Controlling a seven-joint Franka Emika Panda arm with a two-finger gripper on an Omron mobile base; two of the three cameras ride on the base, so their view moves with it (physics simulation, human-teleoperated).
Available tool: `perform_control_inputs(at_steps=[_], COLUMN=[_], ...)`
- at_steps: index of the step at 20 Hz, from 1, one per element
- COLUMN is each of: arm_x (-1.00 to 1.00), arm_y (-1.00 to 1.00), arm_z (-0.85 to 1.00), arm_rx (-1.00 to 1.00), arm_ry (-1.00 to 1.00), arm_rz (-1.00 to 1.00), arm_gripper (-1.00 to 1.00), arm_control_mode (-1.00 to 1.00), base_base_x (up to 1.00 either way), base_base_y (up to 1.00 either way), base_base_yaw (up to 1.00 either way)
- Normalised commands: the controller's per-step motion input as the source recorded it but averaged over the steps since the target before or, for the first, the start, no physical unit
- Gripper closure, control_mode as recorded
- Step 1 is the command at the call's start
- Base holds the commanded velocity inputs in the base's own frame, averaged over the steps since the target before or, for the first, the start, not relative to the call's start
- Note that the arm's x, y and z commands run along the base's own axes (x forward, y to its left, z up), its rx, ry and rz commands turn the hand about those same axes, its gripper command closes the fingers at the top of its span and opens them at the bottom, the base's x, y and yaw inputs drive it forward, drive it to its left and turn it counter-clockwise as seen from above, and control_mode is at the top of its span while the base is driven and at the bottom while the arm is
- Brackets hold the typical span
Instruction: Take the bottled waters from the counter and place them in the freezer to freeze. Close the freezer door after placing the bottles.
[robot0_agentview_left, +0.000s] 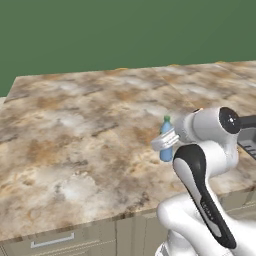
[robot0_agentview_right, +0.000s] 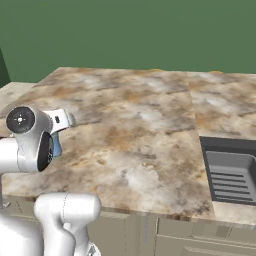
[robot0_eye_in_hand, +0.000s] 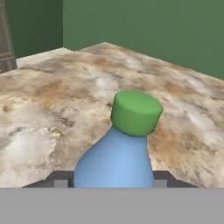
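Near the front edge of the marbled tabletop, a blue-tinted bottle with a green cap stands upright, the white arm's gripper reaching in around it at mid-height. Its jaws are clamped on the bottle's sides, dark fingertips flanking the body. A dark grey sink is sunk into the tabletop's right end, well apart from the bottle.

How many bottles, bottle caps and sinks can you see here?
Blue bottles: 1, standing on the counter between the fingers
Green caps: 1, on top of that bottle
Sinks: 1, set into the counter
Total: 3
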Motion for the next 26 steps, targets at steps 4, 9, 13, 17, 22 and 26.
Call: perform_control_inputs(at_steps=[4,9,13,17,22,26], arm_x=[-0.48,-0.39,-0.39,-0.59,-0.57,-0.51], arm_y=[0.00,-0.06,-0.22,-0.24,-0.02,0.00], arm_z=[0.15,0.34,0.00,-0.01,0.00,-0.10], arm_rx=[0.00,0.08,0.10,0.08,0.03,0.00], arm_ry=[-0.30,-0.11,0.00,-0.01,-0.04,-0.11], arm_rz=[0.01,-0.10,-0.19,-0.20,-0.15,-0.07], arm_gripper=[1.00,1.00,1.00,1.00,1.00,1.00], arm_control_mode=[-1.00,-1.00,-1.00,-1.00,-1.00,-1.00], base_base_x=[0.00,0.00,0.00,0.00,0.00,0.00], base_base_y=[0.00,0.00,0.00,0.00,0.00,0.00], base_base_yaw=[0.00,0.00,0.00,0.00,0.00,0.00])
